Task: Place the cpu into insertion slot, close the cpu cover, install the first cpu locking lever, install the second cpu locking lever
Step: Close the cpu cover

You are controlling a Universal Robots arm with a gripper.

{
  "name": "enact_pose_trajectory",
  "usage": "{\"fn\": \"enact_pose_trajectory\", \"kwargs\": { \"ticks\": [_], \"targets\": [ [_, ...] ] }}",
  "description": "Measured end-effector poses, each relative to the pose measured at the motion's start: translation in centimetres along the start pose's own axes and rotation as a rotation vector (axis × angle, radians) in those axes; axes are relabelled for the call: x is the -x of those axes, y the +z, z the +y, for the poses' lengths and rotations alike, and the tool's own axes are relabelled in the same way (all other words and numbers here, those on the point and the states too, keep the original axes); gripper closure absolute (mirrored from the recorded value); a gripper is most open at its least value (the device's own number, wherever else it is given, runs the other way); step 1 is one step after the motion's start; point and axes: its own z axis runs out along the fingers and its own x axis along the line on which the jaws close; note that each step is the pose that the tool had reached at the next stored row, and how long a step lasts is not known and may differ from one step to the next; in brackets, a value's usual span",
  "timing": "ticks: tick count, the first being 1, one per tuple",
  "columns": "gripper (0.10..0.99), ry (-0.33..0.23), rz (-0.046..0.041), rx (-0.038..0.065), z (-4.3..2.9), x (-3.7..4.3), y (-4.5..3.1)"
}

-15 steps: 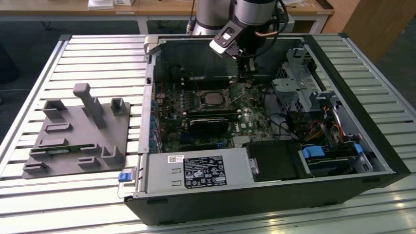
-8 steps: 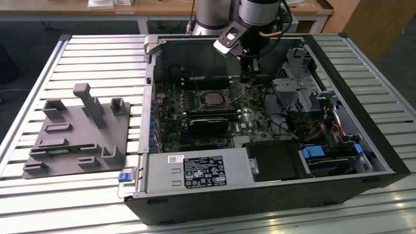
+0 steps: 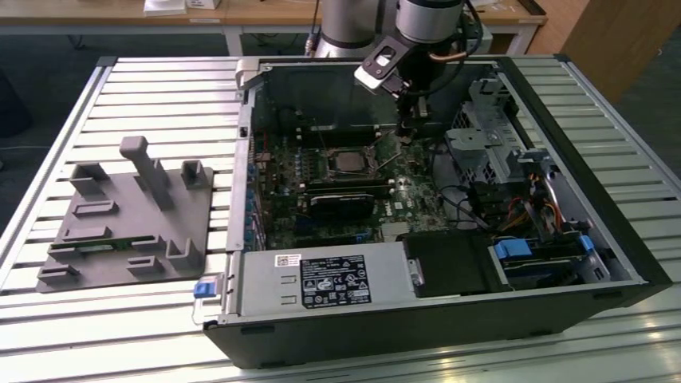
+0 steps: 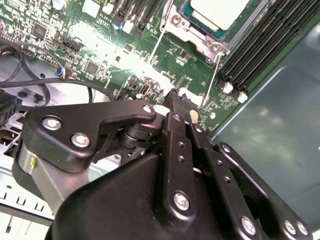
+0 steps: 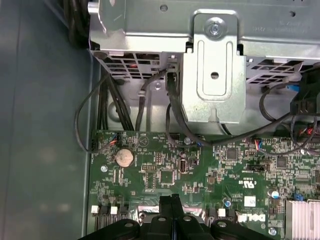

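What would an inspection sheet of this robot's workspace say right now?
Surface: slatted metal table carrying an open computer case.
Job's things: cpu sits in the insertion slot, cpu cover framing it; two thin lever wires look raised.
Clutter: grey holder fixture beside the case.
Hand: shut, low over the motherboard near one lever.
Cables: black cables loop beside the metal drive cage.
Surroundings: wooden desks behind.

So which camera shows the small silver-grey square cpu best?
The second wrist view: the cpu sits close, its pale metal top clear inside the silvery frame, though cropped by the picture's edge. The exterior view shows the cpu whole but small and dark. The first wrist view faces the green circuit board and metal cage.
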Motion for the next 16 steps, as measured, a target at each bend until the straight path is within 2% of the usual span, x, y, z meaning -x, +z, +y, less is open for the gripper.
{"fn": "enact_pose_trajectory", "kwargs": {
  "ticks": [16],
  "targets": [
    [0.98,0.0,-0.001,-0.004,1.22,-0.09,0.83]
  ]
}}
